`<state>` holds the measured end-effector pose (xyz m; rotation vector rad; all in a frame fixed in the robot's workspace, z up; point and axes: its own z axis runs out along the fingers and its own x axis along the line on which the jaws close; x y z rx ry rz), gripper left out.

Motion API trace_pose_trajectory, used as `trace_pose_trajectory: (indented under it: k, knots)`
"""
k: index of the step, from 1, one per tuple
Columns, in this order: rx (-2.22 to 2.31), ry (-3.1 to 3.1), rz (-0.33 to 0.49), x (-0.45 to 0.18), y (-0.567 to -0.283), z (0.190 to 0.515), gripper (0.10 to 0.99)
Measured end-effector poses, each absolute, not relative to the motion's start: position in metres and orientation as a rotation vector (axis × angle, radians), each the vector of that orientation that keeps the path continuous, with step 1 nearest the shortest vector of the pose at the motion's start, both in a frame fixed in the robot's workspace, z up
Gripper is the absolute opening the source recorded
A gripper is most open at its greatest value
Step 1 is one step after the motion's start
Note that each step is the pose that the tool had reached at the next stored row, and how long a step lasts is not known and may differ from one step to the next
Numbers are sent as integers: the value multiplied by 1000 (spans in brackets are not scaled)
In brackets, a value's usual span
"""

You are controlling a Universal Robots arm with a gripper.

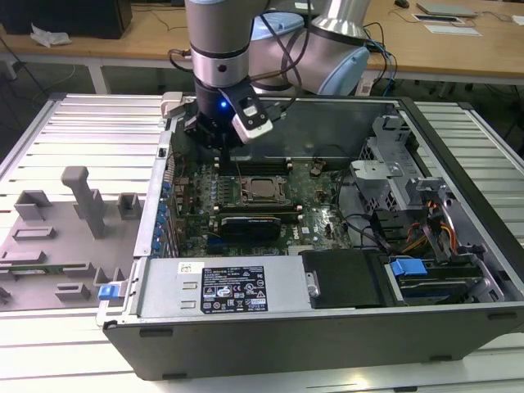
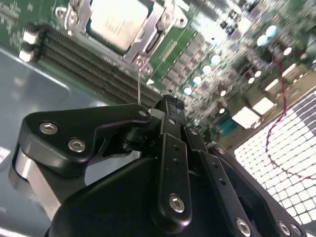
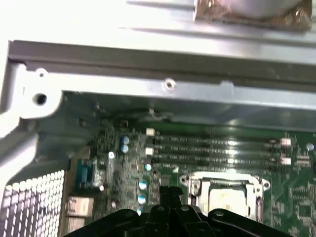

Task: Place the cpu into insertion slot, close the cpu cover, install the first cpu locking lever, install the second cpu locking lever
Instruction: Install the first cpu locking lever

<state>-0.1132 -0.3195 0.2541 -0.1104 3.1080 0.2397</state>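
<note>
The cpu sat in the insertion slot with the cpu cover lying down around it, its pale top showing through the window. The pincer hung just beside the socket's corner, above the memory slots, drawn narrow with its tips almost together. A thin locking lever stood up from the cover's corner to the fingertips. Whether it was pinched between them or merely beside them could not be told.

The lever looked like springy wire. With a poor or off-centre hold it would likely slip free and snap upright, leaving the cover unclamped. A push off its line could drive the tips into the memory slots or the small parts on the motherboard. If the lever missed its catch, the cover would probably lift again.
</note>
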Motion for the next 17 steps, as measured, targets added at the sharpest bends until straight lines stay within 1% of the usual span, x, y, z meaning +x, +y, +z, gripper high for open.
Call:
trace_pose_trajectory:
  k: [3, 10, 17]
  knots:
    - [-109, 3100, 304, -115, -319, 254, 106]
    - [-109, 3099, 314, -102, -319, 254, 106]
    - [-109, 3100, 314, -67, -319, 254, 106]
